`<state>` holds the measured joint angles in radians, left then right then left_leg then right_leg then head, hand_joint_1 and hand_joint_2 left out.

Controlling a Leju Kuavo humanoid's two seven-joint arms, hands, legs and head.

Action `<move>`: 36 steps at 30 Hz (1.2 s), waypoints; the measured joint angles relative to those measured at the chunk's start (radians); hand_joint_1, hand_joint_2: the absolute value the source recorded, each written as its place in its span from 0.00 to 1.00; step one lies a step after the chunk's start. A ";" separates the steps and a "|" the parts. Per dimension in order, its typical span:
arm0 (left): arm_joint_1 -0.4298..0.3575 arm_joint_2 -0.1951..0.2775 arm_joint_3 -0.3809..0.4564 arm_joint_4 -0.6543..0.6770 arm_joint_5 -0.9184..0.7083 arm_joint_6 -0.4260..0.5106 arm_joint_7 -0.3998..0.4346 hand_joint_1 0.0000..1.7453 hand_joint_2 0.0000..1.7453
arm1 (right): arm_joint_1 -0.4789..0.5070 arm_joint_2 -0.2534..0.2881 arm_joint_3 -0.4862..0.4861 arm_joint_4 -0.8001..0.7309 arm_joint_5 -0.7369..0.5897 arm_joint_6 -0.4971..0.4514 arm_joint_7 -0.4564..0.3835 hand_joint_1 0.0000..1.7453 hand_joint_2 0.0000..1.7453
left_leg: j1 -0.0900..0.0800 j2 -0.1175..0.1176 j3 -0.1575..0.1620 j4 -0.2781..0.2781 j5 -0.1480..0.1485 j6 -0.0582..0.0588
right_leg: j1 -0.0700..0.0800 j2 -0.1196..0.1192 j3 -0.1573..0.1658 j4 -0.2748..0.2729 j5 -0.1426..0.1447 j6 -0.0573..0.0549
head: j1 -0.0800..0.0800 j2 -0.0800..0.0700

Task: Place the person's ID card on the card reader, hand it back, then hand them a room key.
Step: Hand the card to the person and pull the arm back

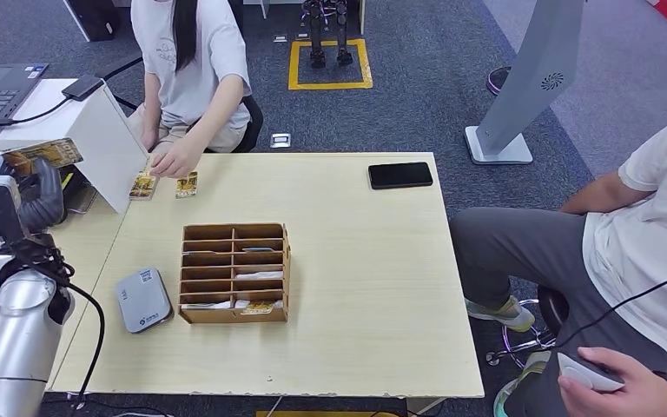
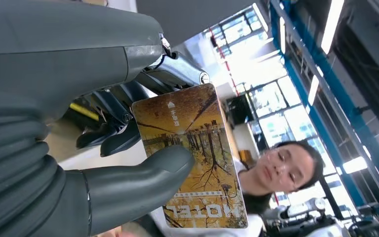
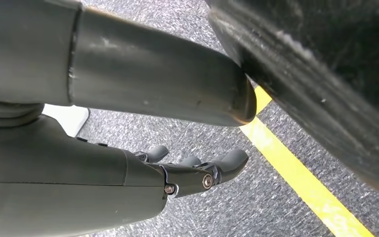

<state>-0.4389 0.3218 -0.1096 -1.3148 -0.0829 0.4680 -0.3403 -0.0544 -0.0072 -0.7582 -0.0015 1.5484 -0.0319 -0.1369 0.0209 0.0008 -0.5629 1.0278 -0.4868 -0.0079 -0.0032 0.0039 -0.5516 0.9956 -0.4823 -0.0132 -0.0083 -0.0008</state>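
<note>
- Room key (image 2: 195,158), a card with an autumn-tree print and the word HOTEL, is pinched in my left hand (image 1: 30,195), raised off the table's left side (my thumb (image 2: 143,175) lies across its face, darker fingers (image 2: 113,136) behind it).
- In the head view the same card (image 1: 42,155) stands out of the top of my hand, tilted, beside the white angled stand (image 1: 104,139) just to the hand's right.
- Card reader (image 1: 142,299), a small grey pad, lies on the pale wooden table (image 1: 365,278) below and to the right of my left hand, just beside the wooden compartment box (image 1: 234,274).
- Two more printed cards (image 1: 165,185) rest on the far table edge, right of my hand; the seated person's hand (image 1: 174,161) touches or hovers at one of them, I cannot tell which.
- A black phone (image 1: 399,175) lies well apart, toward the table's far right corner.
- A second person (image 1: 625,261) sits to the right of the table, holding a small white device.
- My right hand (image 3: 197,170) hangs over grey carpet and a yellow floor line (image 3: 301,182), fingers apart and holding nothing.
</note>
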 joint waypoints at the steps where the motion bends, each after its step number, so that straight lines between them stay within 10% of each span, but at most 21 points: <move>1: -0.011 0.001 0.000 0.013 -0.021 0.013 -0.002 1.00 1.00 | -0.001 0.000 0.003 0.000 0.000 0.002 0.000 0.00 0.00 | 0.000 0.000 0.000 0.000 0.000 0.000 | 0.000 0.000 0.000 0.000 0.000 0.000 | 0.000 0.000; 36: -0.072 0.002 -0.023 0.116 -0.134 0.074 -0.005 1.00 1.00 | -0.013 0.000 0.028 0.000 0.000 0.012 0.000 0.00 0.00 | 0.000 0.000 -0.001 0.000 0.000 0.000 | 0.000 0.001 -0.001 0.000 0.000 0.000 | 0.000 0.000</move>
<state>-0.5108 0.3235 -0.1321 -1.1992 -0.2171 0.5419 -0.3451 -0.0676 -0.0072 -0.7305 -0.0019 1.5484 -0.0198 -0.1374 0.0209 0.0013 -0.5636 1.0280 -0.4868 -0.0078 -0.0033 0.0047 -0.5523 0.9955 -0.4821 -0.0129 -0.0083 -0.0008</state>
